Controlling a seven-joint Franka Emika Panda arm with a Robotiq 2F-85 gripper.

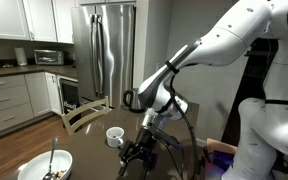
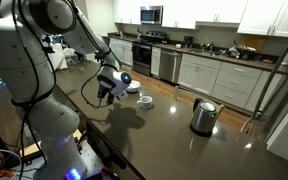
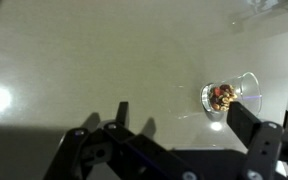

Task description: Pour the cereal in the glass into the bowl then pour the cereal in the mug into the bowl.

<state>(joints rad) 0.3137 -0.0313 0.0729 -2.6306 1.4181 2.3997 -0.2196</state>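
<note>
Dark and glossy, the table (image 1: 94, 150) carries everything we see. In an exterior view the claw (image 1: 137, 152) hangs low over it at the end of the white arm (image 1: 219, 40), pointing down. In the wrist view its two black fingers (image 3: 256, 130) stand wide apart with nothing between them, only bare tabletop.

Just beside the finger on the right of that view is the clear glass (image 3: 234, 88), with a small heap of reddish-brown cereal (image 3: 222, 96) inside. The finger does not touch the glass as far as we can make out, and we cannot tell from this angle whether the glass stands straight.

In an exterior view the small white mug (image 1: 114, 136) stands on the table near the claw, on the side toward the wooden chair (image 1: 84, 115). We can see into it. The wide white bowl (image 1: 29, 166) sits well apart from both, at the near corner of the table, with a metal spoon (image 1: 52, 155) sticking up out of it.

A steel kettle (image 2: 204, 116) stands alone farther along the table, and a steel fridge (image 1: 112, 50) rises behind the chair.
</note>
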